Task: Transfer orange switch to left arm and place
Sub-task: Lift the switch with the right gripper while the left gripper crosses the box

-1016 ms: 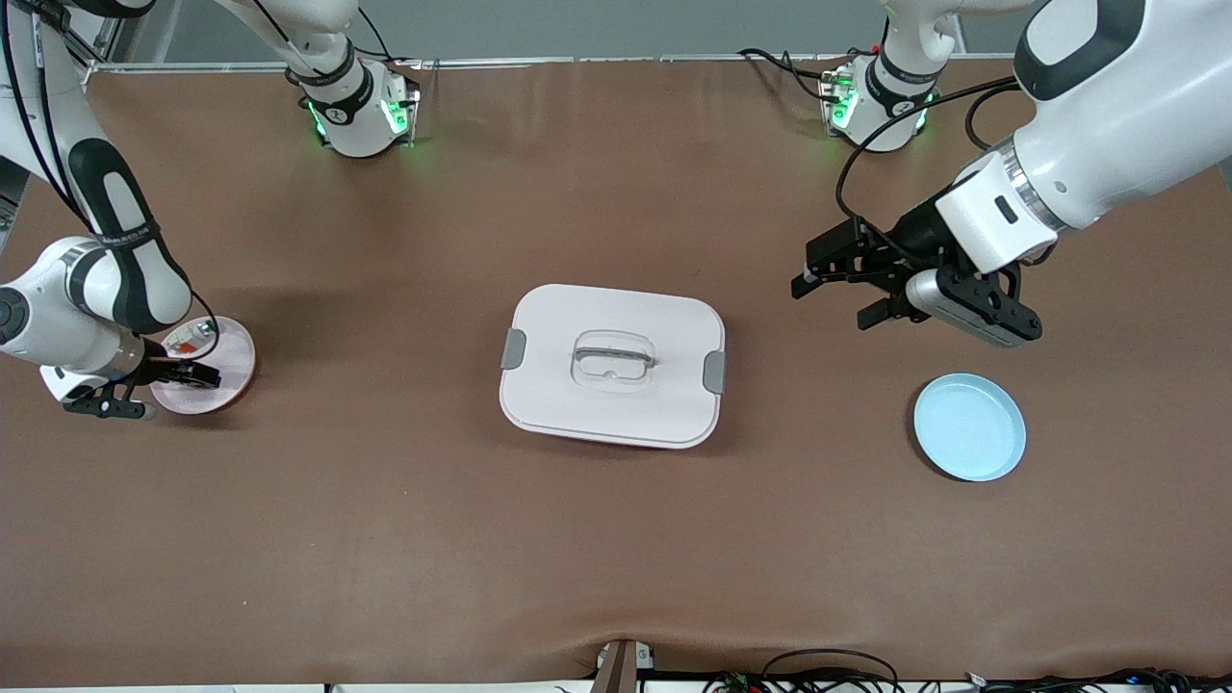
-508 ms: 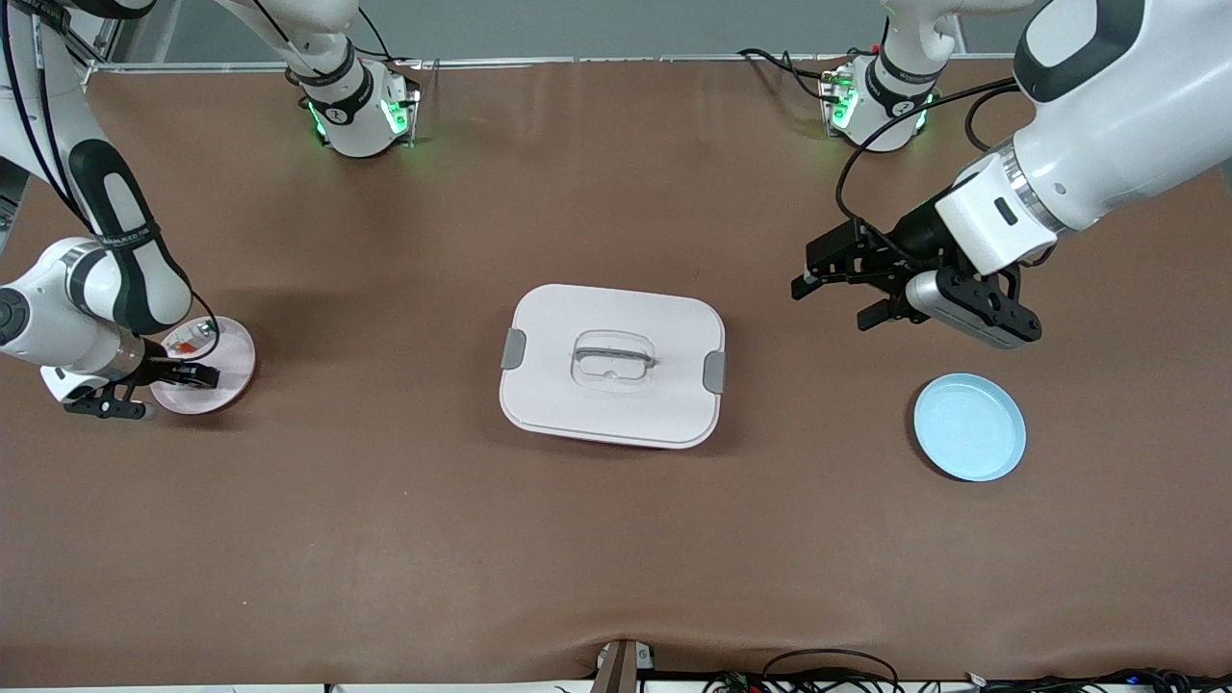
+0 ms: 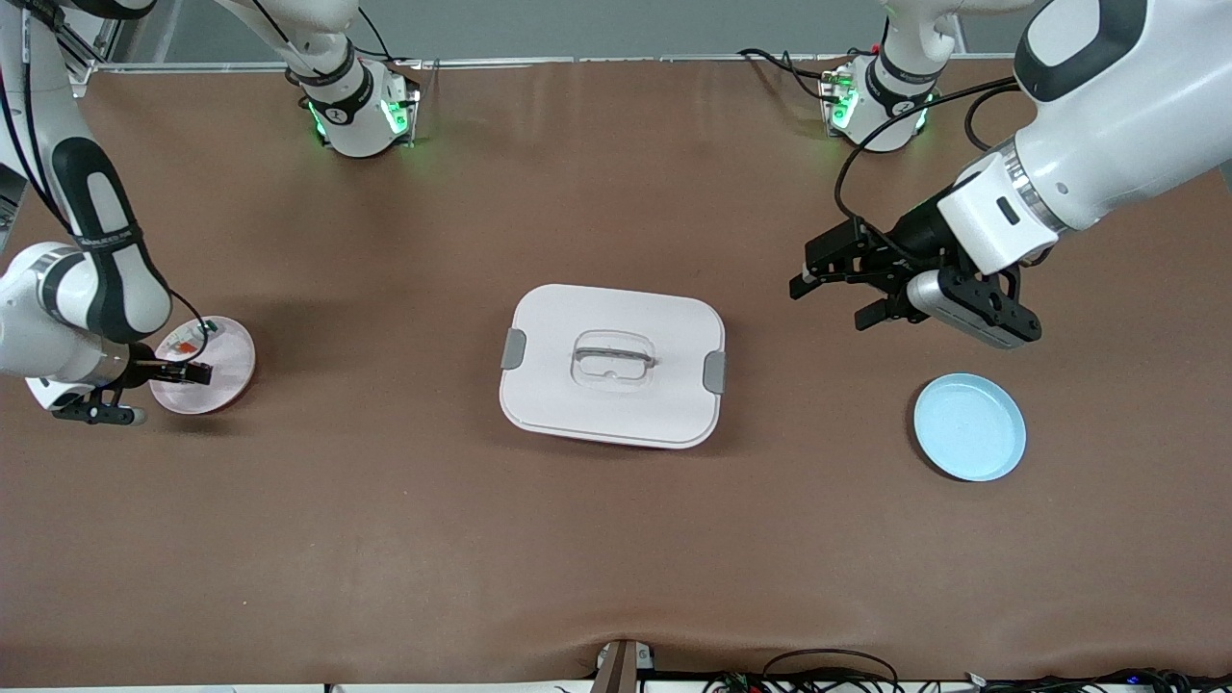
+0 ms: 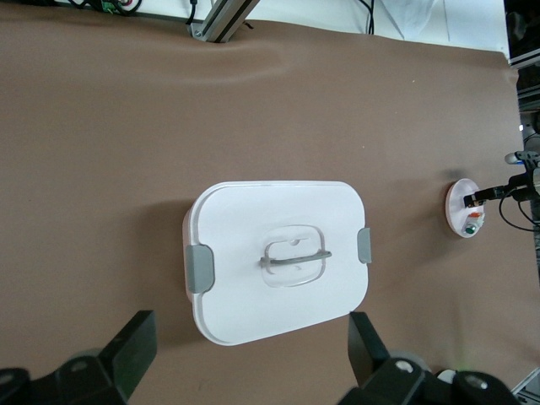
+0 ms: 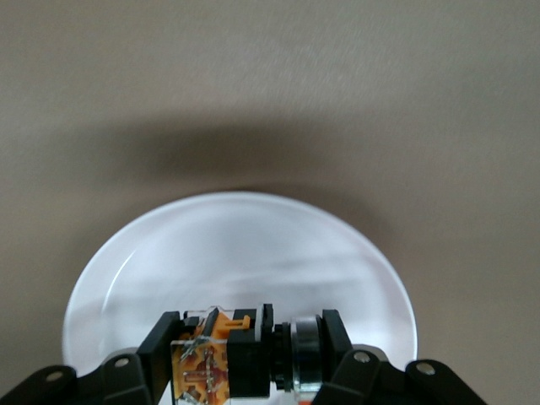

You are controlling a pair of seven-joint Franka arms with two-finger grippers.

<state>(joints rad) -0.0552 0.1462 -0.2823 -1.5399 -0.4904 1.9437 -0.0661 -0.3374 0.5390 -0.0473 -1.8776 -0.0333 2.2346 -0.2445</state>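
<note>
Two plates sit at either end of the counter, with the box lying closed between them. Over the pink plate, at the right arm's end, the right gripper has its fingers clamped on the orange switch, held just above the plate's surface; the small silver-and-clear part is the end of the switch. The left gripper hangs over bare counter with its fingers spread wide apart, between the box and the blue plate, touching neither.
</note>
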